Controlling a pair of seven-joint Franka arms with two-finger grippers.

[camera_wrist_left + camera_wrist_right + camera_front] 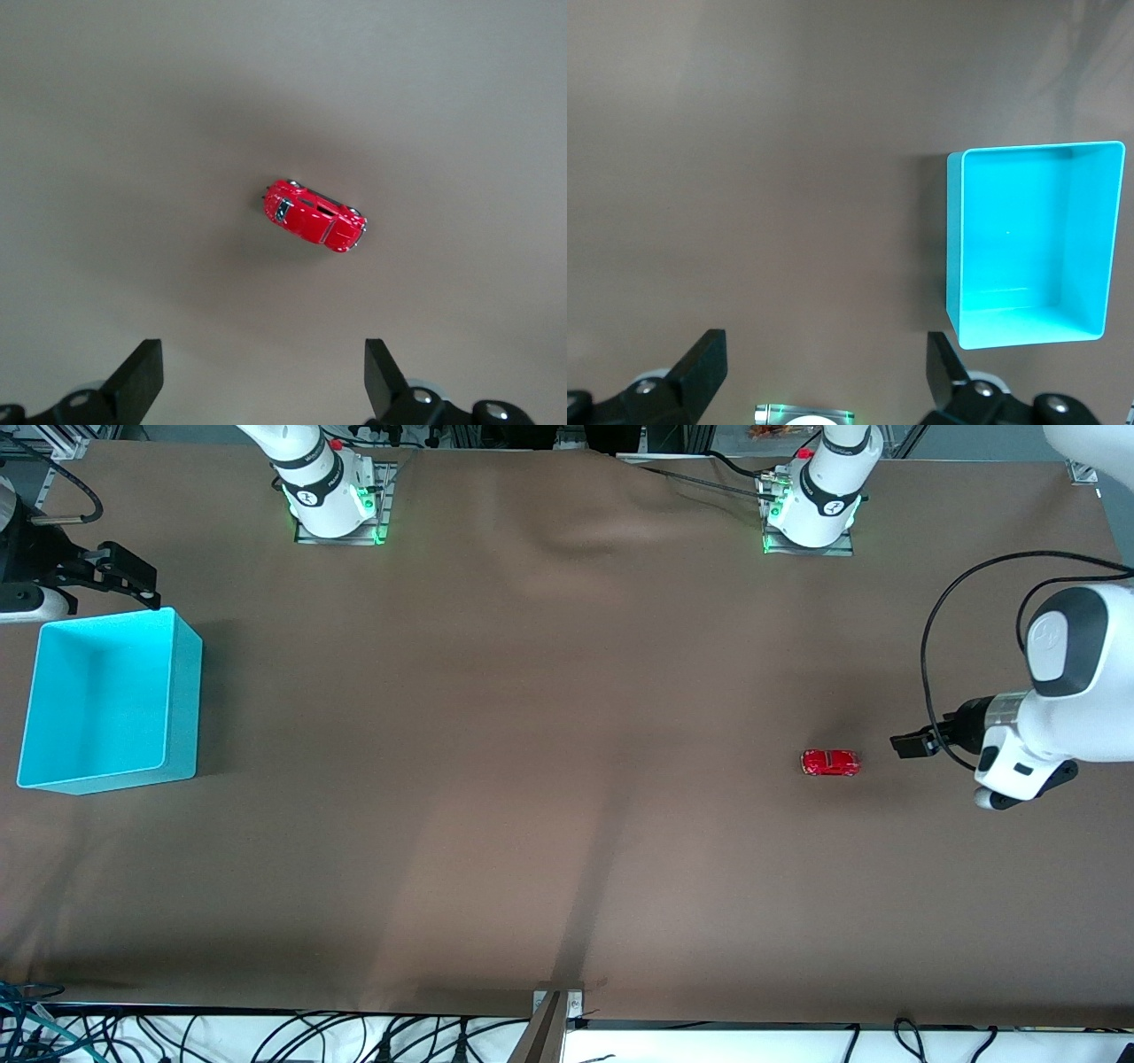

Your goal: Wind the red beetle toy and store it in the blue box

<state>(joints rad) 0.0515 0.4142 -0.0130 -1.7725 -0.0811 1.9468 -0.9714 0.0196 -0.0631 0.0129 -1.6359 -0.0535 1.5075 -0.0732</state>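
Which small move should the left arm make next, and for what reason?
Probably lower the left gripper over the red beetle toy. Its fingers are open and hold nothing, and the toy lies free on the table close beside it. The right gripper waits, open, by the blue box.

Two white Franka arms, black joint bands, green base LEDs.
Black two-finger grippers: left gripper [905, 745], right gripper [142, 589]. Black cable loops over left wrist; red buttons beside both bases.
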